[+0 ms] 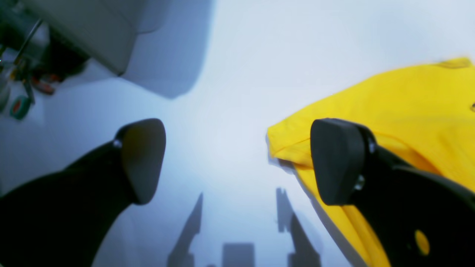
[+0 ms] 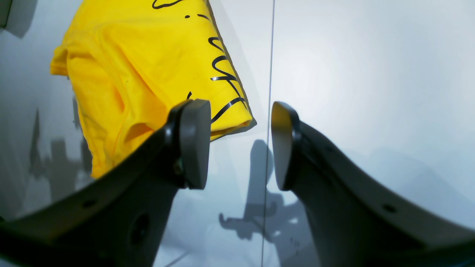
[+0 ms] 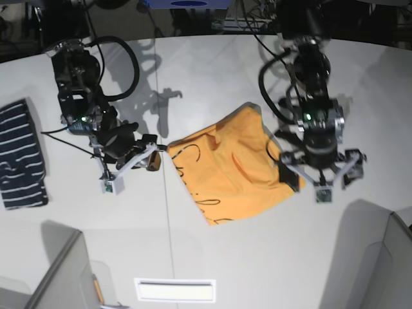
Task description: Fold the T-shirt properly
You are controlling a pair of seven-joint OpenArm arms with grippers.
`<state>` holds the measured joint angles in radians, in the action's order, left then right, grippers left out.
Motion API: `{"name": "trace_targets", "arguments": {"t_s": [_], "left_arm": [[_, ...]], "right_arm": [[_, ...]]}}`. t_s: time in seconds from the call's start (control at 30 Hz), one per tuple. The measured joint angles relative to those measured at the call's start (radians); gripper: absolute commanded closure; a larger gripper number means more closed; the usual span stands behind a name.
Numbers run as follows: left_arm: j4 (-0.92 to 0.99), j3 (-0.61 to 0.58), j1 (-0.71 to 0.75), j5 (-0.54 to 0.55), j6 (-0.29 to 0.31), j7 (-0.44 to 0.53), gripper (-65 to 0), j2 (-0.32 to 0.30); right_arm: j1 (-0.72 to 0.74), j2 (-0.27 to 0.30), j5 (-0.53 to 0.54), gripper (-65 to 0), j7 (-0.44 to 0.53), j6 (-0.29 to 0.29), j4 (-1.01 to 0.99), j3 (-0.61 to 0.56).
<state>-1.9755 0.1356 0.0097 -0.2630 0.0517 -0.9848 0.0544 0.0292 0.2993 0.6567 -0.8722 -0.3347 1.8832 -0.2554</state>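
The orange-yellow T-shirt point(image 3: 235, 167) lies crumpled and partly folded in the middle of the white table point(image 3: 212, 71), with black cursive lettering along its left edge point(image 2: 226, 74). In the base view my left gripper point(image 3: 322, 170) hovers at the shirt's right edge. In the left wrist view this gripper point(image 1: 237, 159) is wide open and holds nothing, and the shirt point(image 1: 408, 111) lies beside and behind its right finger point(image 1: 334, 159). My right gripper point(image 3: 149, 153) stands just off the shirt's left corner. Up close, that gripper point(image 2: 239, 144) is open over bare table, and the lettered fold sits behind its left finger point(image 2: 195, 144).
A navy white-striped garment point(image 3: 22, 154) lies at the table's left edge. A thin seam point(image 3: 164, 193) runs down the table left of the shirt. Grey panels stand at the front left point(image 3: 64, 277) and front right point(image 3: 373, 257). Cables and equipment line the far edge.
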Motion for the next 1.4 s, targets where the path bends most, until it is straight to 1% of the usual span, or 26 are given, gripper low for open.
{"name": "trace_targets", "arguments": {"t_s": [0.03,0.07,0.1,0.13,0.27,0.37,0.47,0.57,0.7,0.87,0.97,1.0,1.03,1.13,1.17,1.27,1.4], "left_arm": [[0.003,-0.018,0.04,0.002,0.001,-0.006,-57.8,0.024],[0.018,-0.034,0.082,0.01,0.003,-0.031,-57.9,0.046],[0.024,-0.048,0.125,0.03,0.016,-0.038,-57.9,0.064],[0.024,-0.06,0.154,0.061,0.016,-0.034,-57.9,0.071],[0.019,-0.06,0.208,0.22,0.003,-0.022,-57.9,0.056],[0.022,-0.06,0.229,0.288,0.0,-0.015,-57.9,0.055],[0.043,-0.068,0.226,0.283,0.0,-0.02,-57.8,0.059],[0.056,-0.112,0.229,0.262,-0.003,-0.018,-57.8,0.051],[0.089,-0.154,0.237,0.276,0.001,-0.017,-57.8,0.061],[0.161,-0.138,0.24,0.27,-0.003,-0.011,-57.8,0.055],[0.164,-0.143,0.245,0.276,-0.002,0.055,-56.9,0.055],[0.164,-0.146,0.249,0.277,0.0,0.058,-54.3,0.056],[0.164,-0.149,0.255,0.28,0.0,0.057,-49.4,0.056],[0.165,-0.148,0.269,0.28,0.0,0.048,-30.1,0.056],[0.165,-0.143,0.266,0.28,0.0,0.051,-24.7,0.056],[0.165,-0.141,0.259,0.28,0.0,0.053,-14.2,0.056],[0.159,-0.141,0.262,0.278,0.0,0.053,-3.8,0.056]], "right_arm": [[0.0,0.0,0.001,-25.1,0.002,0.0,0.0,0.0],[0.0,0.0,0.006,-25.1,0.002,0.0,0.0,0.0],[-0.001,0.0,0.004,-25.1,0.0,0.003,0.0,0.0],[0.0,0.0,0.0,-25.1,-0.001,0.001,0.0,0.0],[0.0,0.0,0.001,-25.1,-0.001,0.002,0.0,0.0],[0.0,0.0,0.001,-25.1,-0.002,0.002,0.0,0.0],[0.0,0.0,0.0,-25.1,-0.002,0.002,0.0,0.0],[0.0,-0.001,0.001,-25.1,-0.002,0.002,0.0,0.0],[-0.002,0.0,0.0,-25.1,-0.002,0.002,0.0,0.0],[-0.002,0.0,0.001,-25.1,-0.002,0.002,0.0,0.0],[-0.002,0.0,0.0,-25.1,-0.002,0.002,0.0,0.0],[-0.003,0.0,0.0,-25.1,-0.002,0.002,0.0,0.0],[-0.003,0.0,0.0,-25.1,-0.002,0.002,0.0,0.0],[-0.003,0.0,0.001,-25.1,-0.003,0.002,0.0,0.0],[-0.003,0.0,0.0,-25.1,-0.002,0.002,0.0,0.0],[-0.003,0.0,0.0,-25.1,-0.003,0.002,0.0,0.0],[-0.003,0.0,0.0,-25.1,-0.002,0.002,0.0,0.0]]}}
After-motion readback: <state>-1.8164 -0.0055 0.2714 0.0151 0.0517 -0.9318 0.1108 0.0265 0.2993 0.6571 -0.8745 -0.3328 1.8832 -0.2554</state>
